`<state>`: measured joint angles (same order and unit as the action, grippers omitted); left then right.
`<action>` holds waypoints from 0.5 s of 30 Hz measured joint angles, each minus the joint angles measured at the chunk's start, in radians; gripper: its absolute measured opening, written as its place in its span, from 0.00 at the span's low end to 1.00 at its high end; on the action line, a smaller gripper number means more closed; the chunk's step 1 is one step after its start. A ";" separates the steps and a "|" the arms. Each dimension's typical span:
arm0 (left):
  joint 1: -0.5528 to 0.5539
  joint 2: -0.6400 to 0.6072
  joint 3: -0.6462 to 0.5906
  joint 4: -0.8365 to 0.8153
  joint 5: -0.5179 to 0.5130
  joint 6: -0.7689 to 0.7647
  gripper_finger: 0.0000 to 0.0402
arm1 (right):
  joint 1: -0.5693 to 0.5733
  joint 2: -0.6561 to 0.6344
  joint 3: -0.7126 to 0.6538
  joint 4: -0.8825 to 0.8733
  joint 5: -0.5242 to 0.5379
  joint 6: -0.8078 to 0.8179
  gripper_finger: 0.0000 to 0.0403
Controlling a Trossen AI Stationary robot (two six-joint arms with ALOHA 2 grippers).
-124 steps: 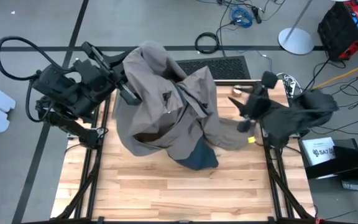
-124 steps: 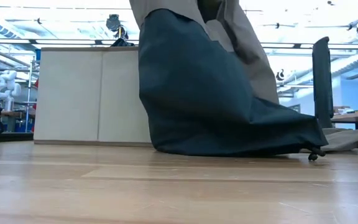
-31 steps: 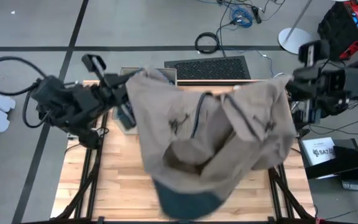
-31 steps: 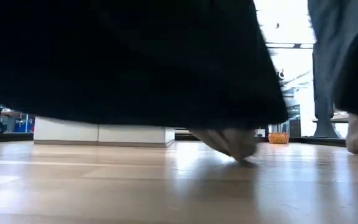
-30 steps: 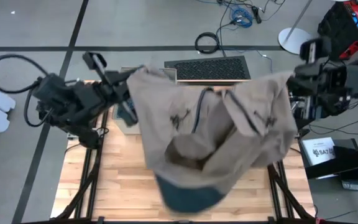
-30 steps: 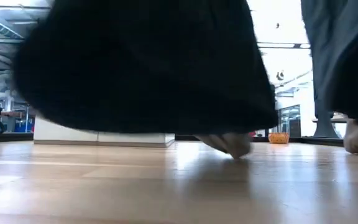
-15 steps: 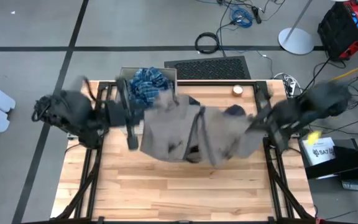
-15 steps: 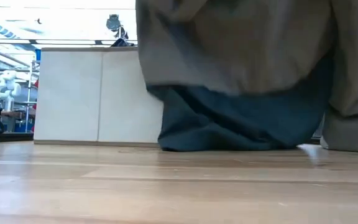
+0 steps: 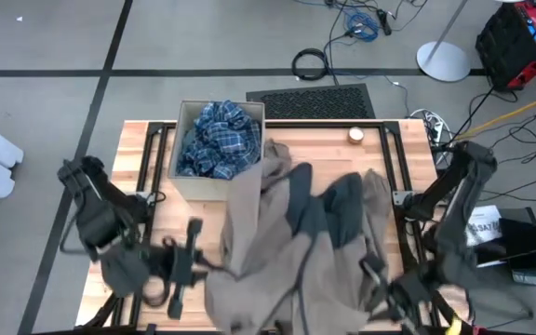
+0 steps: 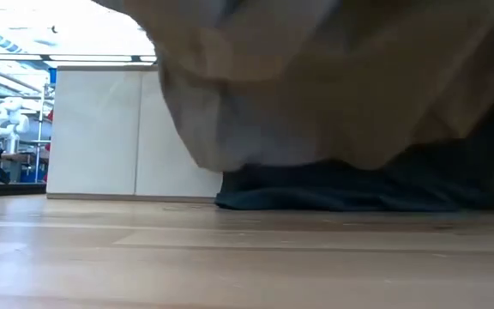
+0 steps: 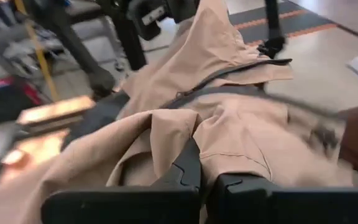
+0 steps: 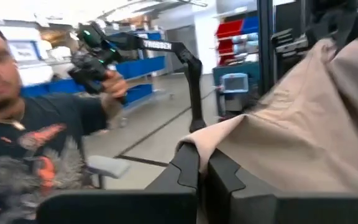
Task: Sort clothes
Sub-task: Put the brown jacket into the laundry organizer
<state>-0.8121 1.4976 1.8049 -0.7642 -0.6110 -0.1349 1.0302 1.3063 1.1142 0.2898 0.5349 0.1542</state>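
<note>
A taupe-brown jacket (image 9: 287, 251) with a dark teal lining (image 9: 328, 209) stretches from the table's middle to its near edge. In the low view the taupe cloth (image 10: 333, 86) hangs in front and the lining (image 10: 341, 193) rests on the boards. My left gripper (image 9: 210, 268), near left, and my right gripper (image 9: 372, 272), near right, are each shut on a side of the jacket. A blue-white plaid shirt (image 9: 217, 140) lies in the cardboard box (image 9: 182, 177) at the far left. My left gripper pinches a fold of the jacket's taupe cloth (image 11: 194, 142) between its two fingers, coming about level from the table's left. The cloth runs away slack toward the other arm. My right gripper pinches an edge of the taupe cloth (image 12: 196, 142) between its two fingers, about level, from the table's right. The cloth rises from the fingers and drapes away; how many layers, I cannot tell.
A small round object (image 9: 355, 135) sits at the table's far right. A person (image 12: 23, 143) stands near the table, holding up a hand-held device (image 12: 95, 56). Bare boards (image 10: 230, 257) show in front of the low camera.
Both grippers have swung down from high over the far side toward the table's near edge, rolling as they went, the left staying shut on the jacket and the right closing on it. The jacket, held up and spread between them before, now drapes low over the table's middle and near part, uncovering the box.
</note>
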 joint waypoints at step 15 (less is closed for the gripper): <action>0.215 0.077 -0.154 0.123 -0.154 0.006 0.00 | -0.015 -0.078 0.041 -0.661 0.641 0.429 0.00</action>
<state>-0.5976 1.5750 1.6511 -0.6413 -0.7647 -0.1284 1.0153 1.2282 1.1549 -0.3715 1.1757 0.5829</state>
